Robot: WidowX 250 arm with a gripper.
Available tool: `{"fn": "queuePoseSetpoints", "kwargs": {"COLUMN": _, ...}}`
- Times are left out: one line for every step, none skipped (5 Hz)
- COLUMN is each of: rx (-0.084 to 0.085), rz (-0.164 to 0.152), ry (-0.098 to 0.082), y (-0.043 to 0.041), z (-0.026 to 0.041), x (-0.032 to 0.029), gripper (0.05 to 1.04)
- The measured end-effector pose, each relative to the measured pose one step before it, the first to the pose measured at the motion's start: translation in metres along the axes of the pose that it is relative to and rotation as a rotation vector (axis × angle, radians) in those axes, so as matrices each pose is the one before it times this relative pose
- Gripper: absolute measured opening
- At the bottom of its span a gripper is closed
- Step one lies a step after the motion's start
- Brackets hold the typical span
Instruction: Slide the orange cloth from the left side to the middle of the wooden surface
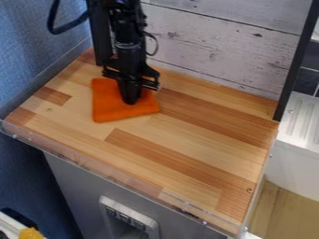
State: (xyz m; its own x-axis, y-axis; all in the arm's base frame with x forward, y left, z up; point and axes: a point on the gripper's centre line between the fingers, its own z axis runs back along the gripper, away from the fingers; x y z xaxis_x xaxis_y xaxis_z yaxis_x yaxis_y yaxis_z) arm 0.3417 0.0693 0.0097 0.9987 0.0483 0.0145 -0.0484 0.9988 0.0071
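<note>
Arm (129, 51) hanging down from top edge, tool (131, 100) at orange cloth (107, 108) (open or closed, I cannot tell)

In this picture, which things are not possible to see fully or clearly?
All in the camera view:
Orange cloth: partly hidden behind the gripper.
Robot arm: upper part cut off by the top edge.
Yellow thing, lower left: cut off by the bottom edge.
Dark buttons: too small for reading any marks.

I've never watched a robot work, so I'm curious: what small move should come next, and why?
Perhaps the gripper should ease down slightly: it points down over the orange cloth, which lies flat, and whether they touch is unclear.
</note>
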Motion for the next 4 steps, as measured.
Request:
{"fn": "queuePoseSetpoints", "kwargs": {"rx": 0.0006, "rz": -0.0234, "ry": 0.009, "y": -0.01973, "z": -0.0001, "x": -0.00268, "gripper": 0.059}}
{"fn": "queuePoseSetpoints", "kwargs": {"rx": -0.0051, "rz": -0.0135, "ry": 0.0316, "y": -0.01495, "z": 0.00011, "x": -0.00422, "gripper": 0.059}}
{"fn": "queuePoseSetpoints", "kwargs": {"rx": -0.0057, "rz": -0.017, "ry": 0.018, "y": -0.01822, "z": 0.00272, "x": -0.00373, "gripper": 0.059}}
{"fn": "queuePoseSetpoints", "kwargs": {"rx": -0.001, "rz": -0.0089, "ry": 0.0047, "y": -0.0127, "z": 0.00098, "x": -0.00196, "gripper": 0.059}}
